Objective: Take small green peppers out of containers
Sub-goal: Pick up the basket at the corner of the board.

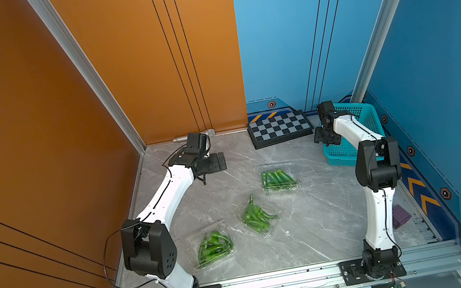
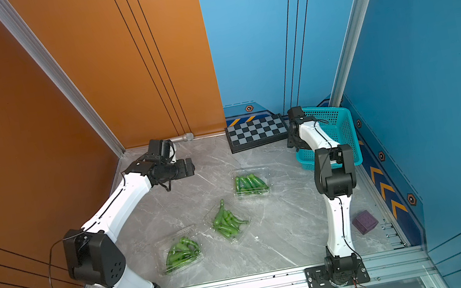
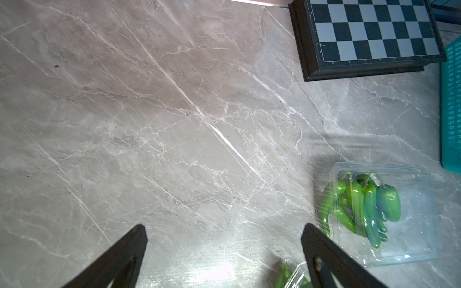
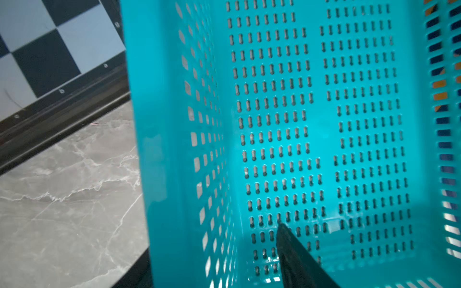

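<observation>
Three clear clamshell containers lie on the marble table in both top views: a far one [image 1: 278,166], a middle one [image 1: 272,224] and a near one [image 1: 206,230]. Each holds small green peppers [image 1: 278,178] [image 2: 227,219]. My left gripper [image 1: 221,161] [image 3: 224,229] hangs open over bare table at the back left, with the far container [image 3: 411,224] and its peppers [image 3: 361,207] off to one side. My right gripper [image 1: 326,137] [image 4: 212,239] straddles the wall of the teal basket [image 4: 324,124]. One finger [image 4: 289,244] is inside and stands apart from the wall.
The teal basket [image 1: 357,109] stands at the back right corner, with nothing seen on its floor. A chessboard [image 1: 279,128] lies at the back next to it. A purple block [image 2: 364,221] sits by the right arm's base. A grey microphone [image 1: 192,136] lies along the back wall.
</observation>
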Tool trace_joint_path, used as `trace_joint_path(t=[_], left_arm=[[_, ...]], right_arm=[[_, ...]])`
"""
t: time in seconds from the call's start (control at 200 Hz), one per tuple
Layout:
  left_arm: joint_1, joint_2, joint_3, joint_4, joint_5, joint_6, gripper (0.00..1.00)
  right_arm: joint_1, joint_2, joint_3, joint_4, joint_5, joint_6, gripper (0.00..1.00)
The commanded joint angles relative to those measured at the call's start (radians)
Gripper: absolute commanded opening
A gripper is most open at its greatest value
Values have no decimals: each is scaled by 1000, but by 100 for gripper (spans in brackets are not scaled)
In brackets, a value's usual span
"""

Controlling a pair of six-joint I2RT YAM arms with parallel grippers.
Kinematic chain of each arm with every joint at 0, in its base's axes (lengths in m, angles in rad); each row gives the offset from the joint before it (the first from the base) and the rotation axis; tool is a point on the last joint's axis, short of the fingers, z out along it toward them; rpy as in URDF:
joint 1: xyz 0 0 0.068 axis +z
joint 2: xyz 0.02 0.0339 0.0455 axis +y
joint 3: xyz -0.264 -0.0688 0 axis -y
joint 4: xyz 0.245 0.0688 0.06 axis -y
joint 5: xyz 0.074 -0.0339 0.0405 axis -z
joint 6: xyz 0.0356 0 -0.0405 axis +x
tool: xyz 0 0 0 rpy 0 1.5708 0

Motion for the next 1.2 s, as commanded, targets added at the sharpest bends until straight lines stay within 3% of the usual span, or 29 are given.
trace_joint_path(t=[0.0, 0.821, 0.916, 1.196], left_arm=[[10, -27, -18, -22, 21, -1, 99], [50, -87, -84, -20, 34, 1, 99], [55, -97, -92, -20, 35, 4, 99], [66, -134, -129, -20, 27, -6, 99]], right_arm=[[11, 25, 61, -60, 33, -22, 62], [38, 12, -5, -115, 54, -50, 5], [42, -6, -34, -115, 57, -53, 0], [94, -129, -179, -114, 33, -33, 0]])
